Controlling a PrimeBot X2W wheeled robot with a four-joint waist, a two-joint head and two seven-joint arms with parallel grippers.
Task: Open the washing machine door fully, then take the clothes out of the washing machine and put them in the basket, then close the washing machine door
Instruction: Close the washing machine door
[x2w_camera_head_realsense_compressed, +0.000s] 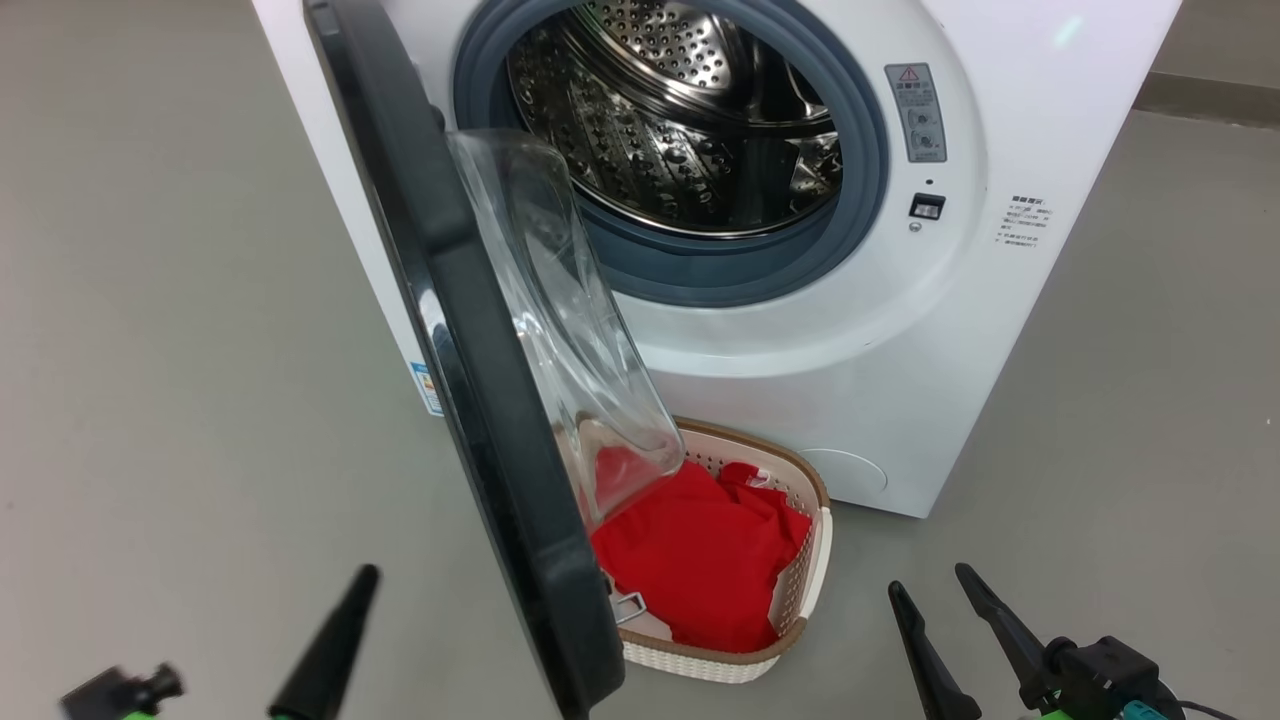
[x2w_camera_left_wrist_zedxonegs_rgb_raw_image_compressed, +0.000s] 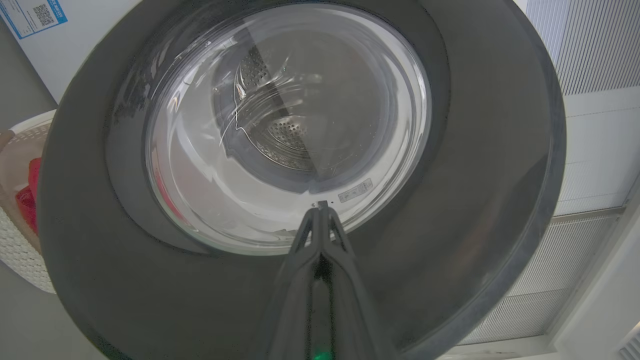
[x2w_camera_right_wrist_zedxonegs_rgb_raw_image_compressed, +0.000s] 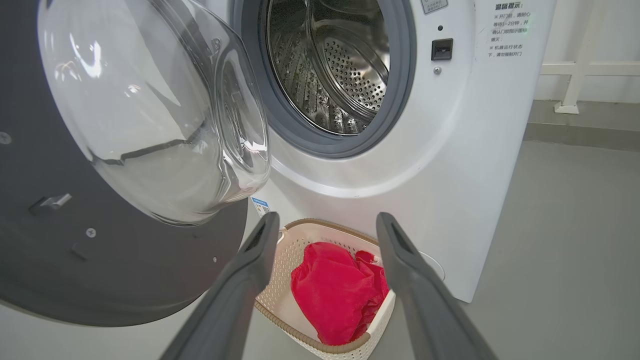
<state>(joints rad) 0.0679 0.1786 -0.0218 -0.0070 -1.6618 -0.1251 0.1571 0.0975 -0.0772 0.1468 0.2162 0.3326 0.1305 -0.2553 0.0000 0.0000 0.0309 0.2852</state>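
The white washing machine (x2w_camera_head_realsense_compressed: 900, 330) stands with its drum (x2w_camera_head_realsense_compressed: 690, 110) bare of fabric. The washing machine door (x2w_camera_head_realsense_compressed: 470, 400) hangs open, edge-on toward me, its glass bowl bulging to the right. Red clothes (x2w_camera_head_realsense_compressed: 705, 555) lie in the cream basket (x2w_camera_head_realsense_compressed: 800, 600) on the floor below the opening. My left gripper (x2w_camera_head_realsense_compressed: 362, 582) is shut and empty, left of the door. In the left wrist view its tips (x2w_camera_left_wrist_zedxonegs_rgb_raw_image_compressed: 322, 206) point at the door's outer face (x2w_camera_left_wrist_zedxonegs_rgb_raw_image_compressed: 475, 150). My right gripper (x2w_camera_head_realsense_compressed: 930, 582) is open and empty, right of the basket. The right wrist view frames the clothes (x2w_camera_right_wrist_zedxonegs_rgb_raw_image_compressed: 335, 290) between the fingers (x2w_camera_right_wrist_zedxonegs_rgb_raw_image_compressed: 260, 245).
Grey floor (x2w_camera_head_realsense_compressed: 150, 350) spreads to the left and right of the machine. The door's inner side carries a metal latch (x2w_camera_right_wrist_zedxonegs_rgb_raw_image_compressed: 50, 202). A white wall with a low rail (x2w_camera_right_wrist_zedxonegs_rgb_raw_image_compressed: 575, 75) lies behind the machine on the right.
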